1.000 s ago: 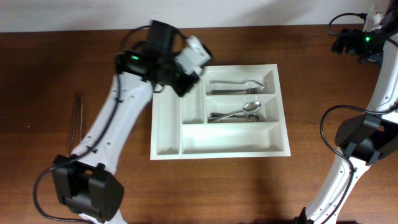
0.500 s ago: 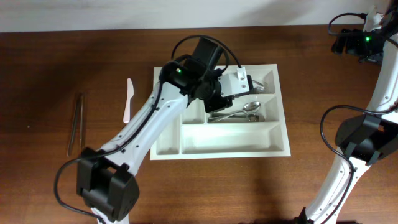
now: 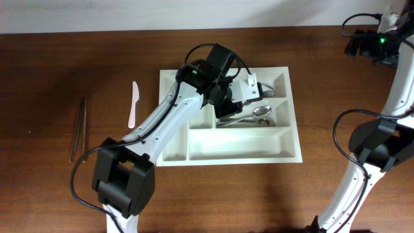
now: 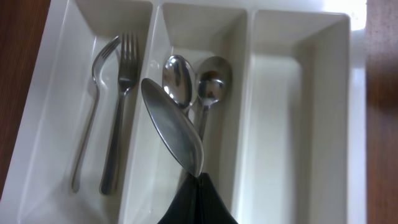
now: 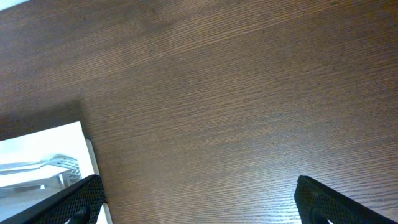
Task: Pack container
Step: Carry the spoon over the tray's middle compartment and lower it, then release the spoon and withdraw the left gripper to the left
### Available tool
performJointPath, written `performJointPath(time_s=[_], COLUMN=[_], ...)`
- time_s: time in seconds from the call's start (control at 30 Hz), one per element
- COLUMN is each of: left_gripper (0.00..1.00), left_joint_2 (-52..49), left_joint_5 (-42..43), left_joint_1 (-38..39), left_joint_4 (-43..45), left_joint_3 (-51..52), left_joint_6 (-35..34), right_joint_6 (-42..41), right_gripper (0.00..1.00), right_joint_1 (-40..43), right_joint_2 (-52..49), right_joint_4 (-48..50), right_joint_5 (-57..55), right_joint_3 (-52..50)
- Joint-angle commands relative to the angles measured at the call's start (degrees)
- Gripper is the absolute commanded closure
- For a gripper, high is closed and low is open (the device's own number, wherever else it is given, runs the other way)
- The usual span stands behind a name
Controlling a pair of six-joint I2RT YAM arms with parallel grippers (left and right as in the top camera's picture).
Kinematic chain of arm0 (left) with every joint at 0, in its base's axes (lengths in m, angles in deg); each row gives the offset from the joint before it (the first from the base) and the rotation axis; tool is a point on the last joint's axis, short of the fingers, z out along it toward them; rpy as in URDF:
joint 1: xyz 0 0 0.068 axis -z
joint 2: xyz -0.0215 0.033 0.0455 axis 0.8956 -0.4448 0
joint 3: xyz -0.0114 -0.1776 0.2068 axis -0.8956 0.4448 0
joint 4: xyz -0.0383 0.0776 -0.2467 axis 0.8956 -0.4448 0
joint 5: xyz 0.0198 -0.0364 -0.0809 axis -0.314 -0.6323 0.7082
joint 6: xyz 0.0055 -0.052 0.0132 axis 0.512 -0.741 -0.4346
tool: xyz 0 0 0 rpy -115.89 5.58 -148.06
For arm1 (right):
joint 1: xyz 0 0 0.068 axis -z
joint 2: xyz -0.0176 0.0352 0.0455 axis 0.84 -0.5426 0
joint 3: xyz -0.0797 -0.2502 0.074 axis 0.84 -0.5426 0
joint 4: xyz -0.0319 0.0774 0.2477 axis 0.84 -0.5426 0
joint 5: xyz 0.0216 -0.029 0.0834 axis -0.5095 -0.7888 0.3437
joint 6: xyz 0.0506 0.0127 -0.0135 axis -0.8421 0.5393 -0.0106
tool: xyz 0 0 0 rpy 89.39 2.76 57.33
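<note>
The white cutlery tray lies mid-table. My left gripper hovers over its right compartments, shut on a metal spoon that hangs bowl-first above the middle compartment in the left wrist view. Two spoons lie in that compartment and two forks in the one beside it. The tray has a bare compartment to the right there. My right gripper is open and empty, high at the far right above bare table, with the tray corner at its left.
A white plastic knife lies on the table left of the tray. A pair of chopsticks lies farther left. The right arm's elbow is at the right edge.
My left arm has swung from the tray's left side over to its right compartments, carrying the spoon. The white knife on the table is now uncovered. The right arm has not moved.
</note>
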Motion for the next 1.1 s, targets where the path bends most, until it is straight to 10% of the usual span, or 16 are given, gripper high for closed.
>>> performJointPath(time_s=[0.0,1.07], left_gripper=[0.98,0.98], left_joint_2=[-1.5,-7.5], left_joint_5=[0.9,0.9], left_joint_1=[0.3,3.0], left_joint_4=[1.4,7.0], left_joint_3=[-1.2,-1.2], left_joint_6=[0.9,0.9], right_joint_6=[-0.7,-0.7], right_gripper=[0.01,0.01], right_joint_1=[-0.2,-0.2], right_joint_2=[1.3,1.3], right_joint_4=[0.0,0.0], right_joint_5=[0.1,0.1], right_joint_3=[1.0,1.0])
